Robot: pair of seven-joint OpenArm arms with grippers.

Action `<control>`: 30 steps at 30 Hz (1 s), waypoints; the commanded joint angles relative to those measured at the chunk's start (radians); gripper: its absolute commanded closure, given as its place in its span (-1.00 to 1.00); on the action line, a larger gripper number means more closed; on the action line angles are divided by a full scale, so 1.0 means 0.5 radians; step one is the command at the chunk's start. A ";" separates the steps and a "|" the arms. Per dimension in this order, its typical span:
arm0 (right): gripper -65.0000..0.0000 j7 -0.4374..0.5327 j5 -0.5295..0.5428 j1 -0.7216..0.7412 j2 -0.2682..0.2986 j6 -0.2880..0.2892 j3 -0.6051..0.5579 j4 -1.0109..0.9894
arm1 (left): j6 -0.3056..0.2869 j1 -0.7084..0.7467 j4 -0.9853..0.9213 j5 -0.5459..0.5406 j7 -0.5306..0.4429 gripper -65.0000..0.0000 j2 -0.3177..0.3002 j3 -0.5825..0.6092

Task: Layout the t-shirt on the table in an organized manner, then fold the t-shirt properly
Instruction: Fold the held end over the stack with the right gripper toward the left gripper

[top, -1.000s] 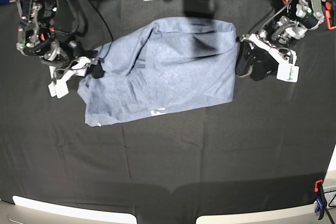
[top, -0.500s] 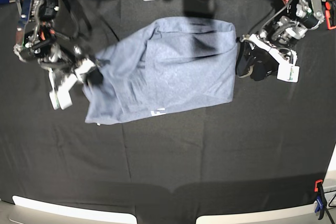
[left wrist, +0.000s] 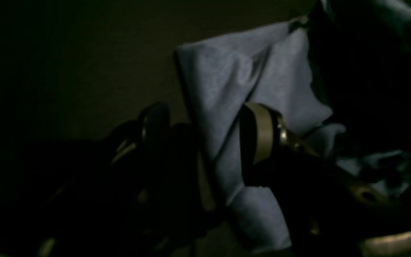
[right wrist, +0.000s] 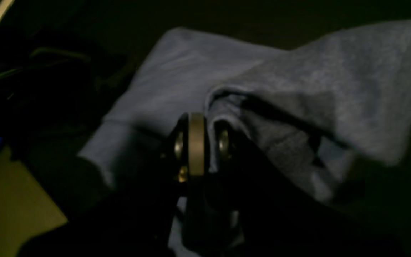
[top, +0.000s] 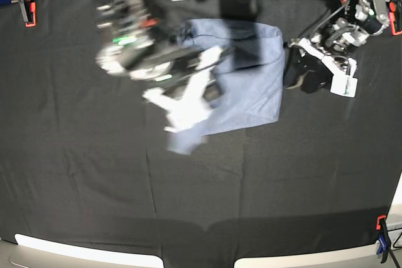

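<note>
The t-shirt (top: 248, 86) lies a little above the middle of the table (top: 201, 192), a soft heathered blue-grey cotton heap with a straight right edge and a lower edge that runs down-left into a loose hanging tip. All places here are told from the t-shirt.

Below it the matte black cloth of the table runs wide and bare down to the white rim along the bottom; left of it there is likewise broad free cloth out to an orange clamp (top: 26, 12) at the far upper left corner. To its lower right, well apart, another orange and blue clamp (top: 381, 236) grips the table's corner.

Over its left part the right gripper (right wrist: 205, 142) appears motion-blurred in the base view, above the cloth. The right wrist view shows its fingers pressed together, pinching a rolled fold of the t-shirt's edge, the fabric bunching in thick soft ridges behind the pale round pads.

Just beside its right edge the left gripper (left wrist: 205, 142) is held well above the table. The left wrist view shows its fingers partly open, one on each side of a narrow raised fold of the t-shirt, a tan-faced finger (left wrist: 262, 132) in front of the cloth; the picture is dark, and whether either finger touches I cannot tell. To the right of that gripper the black table stays open out to its edge.
</note>
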 commanded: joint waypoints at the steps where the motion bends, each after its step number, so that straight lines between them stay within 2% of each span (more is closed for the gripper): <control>1: 1.00 0.053 -0.006 0.026 -0.034 -0.021 -0.061 0.037 | -0.014 -0.010 0.043 -0.016 -0.053 0.11 -0.028 -0.008; 5: 1.00 0.049 -0.143 0.017 -0.092 -0.094 -0.285 0.036 | 0.098 -0.010 0.043 -0.011 -0.054 0.11 -0.116 -0.012; 9: 1.00 0.067 -0.156 -0.033 -0.098 -0.108 -0.433 0.036 | 0.100 -0.011 0.043 -0.019 -0.057 0.11 -0.187 -0.049; 13: 1.00 0.071 -0.156 -0.040 -0.098 -0.108 -0.555 0.031 | 0.101 -0.011 0.043 -0.020 -0.092 0.11 -0.192 -0.145; 17: 1.00 0.178 -0.157 -0.039 -0.106 -0.108 -0.632 -0.003 | 0.104 -0.010 0.043 -0.019 -0.094 0.11 -0.192 -0.195; 22: 1.00 0.212 -0.156 -0.033 -0.198 -0.108 -0.641 -0.109 | 0.104 -0.011 0.043 -0.034 -0.092 0.11 -0.192 -0.195; 23: 0.91 0.235 -0.143 -0.029 -0.205 -0.105 -0.642 -0.120 | 0.104 -0.011 0.043 -0.034 -0.092 0.11 -0.192 -0.195; 25: 0.51 0.256 -0.018 -0.027 -0.213 -0.049 -0.641 -0.122 | 0.104 -0.011 0.043 -0.034 -0.092 0.11 -0.192 -0.195; 26: 0.36 0.234 0.111 -0.028 -0.217 -0.003 -0.642 -0.122 | 0.104 -0.011 0.043 -0.034 -0.092 0.11 -0.192 -0.195; 27: 0.28 0.182 0.249 -0.029 -0.223 0.060 -0.645 -0.122 | 0.104 -0.011 0.043 -0.033 -0.092 0.11 -0.192 -0.195; 30: 0.28 0.001 0.559 -0.029 -0.231 0.243 -0.654 -0.122 | 0.104 -0.011 0.043 -0.033 -0.092 0.11 -0.192 -0.195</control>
